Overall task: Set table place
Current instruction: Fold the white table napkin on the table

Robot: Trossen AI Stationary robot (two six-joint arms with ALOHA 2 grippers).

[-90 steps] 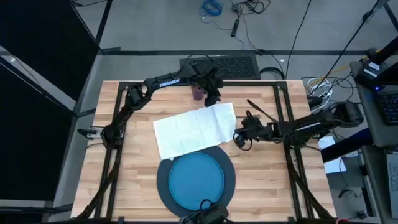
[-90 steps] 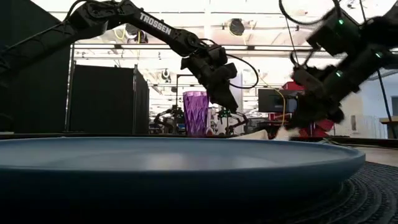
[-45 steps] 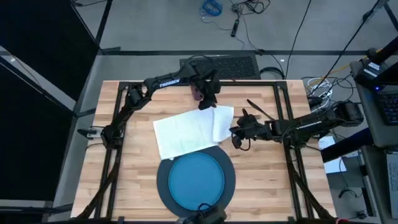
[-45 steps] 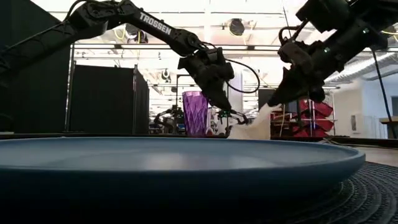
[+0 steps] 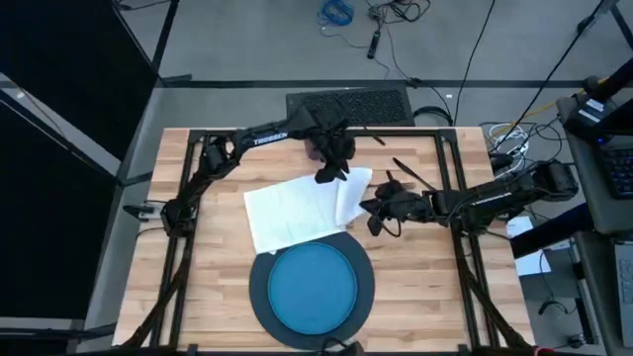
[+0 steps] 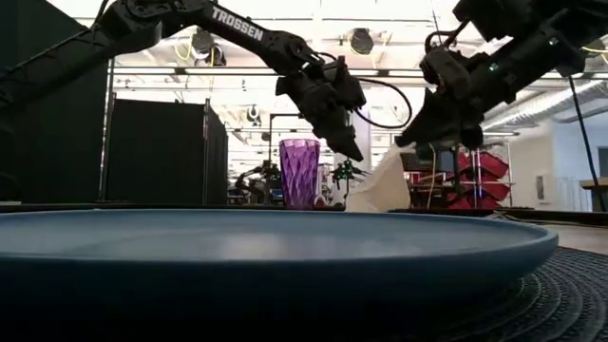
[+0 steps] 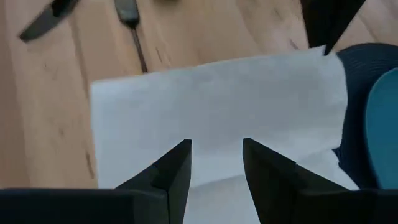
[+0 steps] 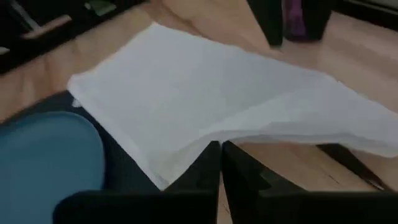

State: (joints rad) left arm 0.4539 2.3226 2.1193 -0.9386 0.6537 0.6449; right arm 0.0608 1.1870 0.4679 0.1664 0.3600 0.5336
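The white napkin (image 5: 292,210) lies spread on the table (image 5: 208,277), its near edge over the far rim of the dark charger (image 5: 259,287). The charger bears the blue plate (image 5: 315,289). My right gripper (image 5: 368,210) is shut on the napkin's right edge, which stands raised (image 6: 380,185). My left gripper (image 5: 329,175) hovers open above the napkin's far right part (image 7: 217,99) without touching it. The purple cup (image 6: 299,171) stands upright just beyond the napkin, mostly hidden under the left arm in the high view. My right gripper pinches the napkin's right edge (image 8: 208,134) between its two shut fingers, coming from the table's right and slanting down. That edge is lifted off the table and curls toward the left, while the rest of the cloth (image 8: 180,81) stays flat on the wood and charger.
Dark-handled cutlery (image 5: 415,176) lies on the wood at the far right, beside the right arm; two of its handles (image 7: 127,12) show beyond the napkin in the left wrist view. Bare wood stretches along the table's left side.
My right gripper has risen and moved toward the table's left, drawing the napkin's right edge up off the wood and starting to turn it over; the napkin's left part has stayed flat. My left gripper has moved from beside the cup toward the near edge, over the napkin.
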